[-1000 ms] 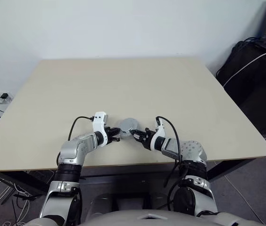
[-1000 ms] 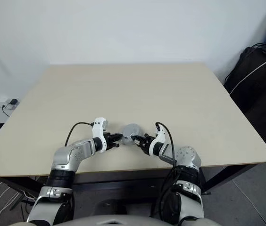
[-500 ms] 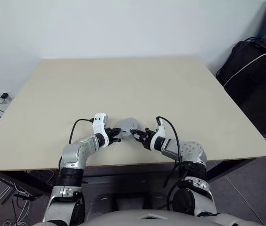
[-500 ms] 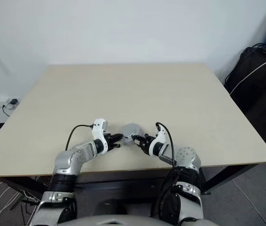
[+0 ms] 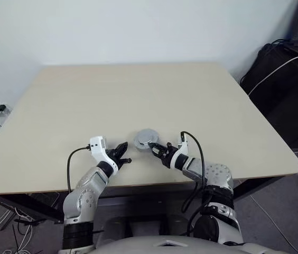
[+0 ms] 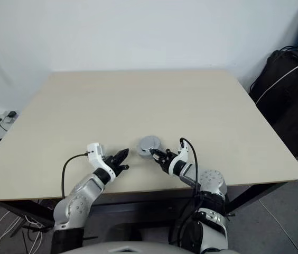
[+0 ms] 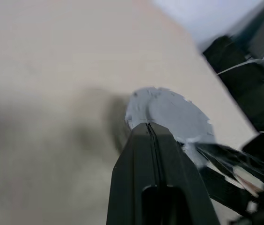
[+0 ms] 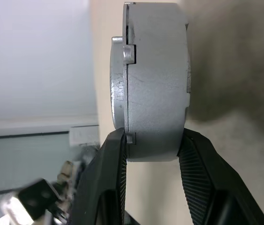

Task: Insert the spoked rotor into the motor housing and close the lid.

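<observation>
Seen from the head, a pale beige surface [image 5: 138,95] fills most of the view, with a white wall behind it and dark bags with a white cable [image 5: 276,71] off its right side. Near the front edge is a small round grey metal part, the closed motor housing [image 5: 146,139] with the lid on top. The right hand [image 5: 155,149] comes at it from the right and grips its near rim, the two black fingers on either side of the edge. The left hand [image 5: 121,152] lies to the left of the housing, apart from it, its black fingers pressed together and empty.

From the left wrist, the shut black fingers [image 7: 153,154] meet in a single seam, with nothing between them. Just beyond their tip is the grey disc [image 7: 169,115], its edge notched, held off the surface. The other arm's dark fingers [image 7: 225,164] reach in to its rim.

From the right wrist, the two ribbed black fingers [image 8: 195,168] clamp the grey metal body by its thickness, one on each flat face, partly open around it. A seam runs around the body where the lid [image 8: 119,84] meets the rest, with a small raised step on the lid's face. The spoked wheel cannot be seen.
</observation>
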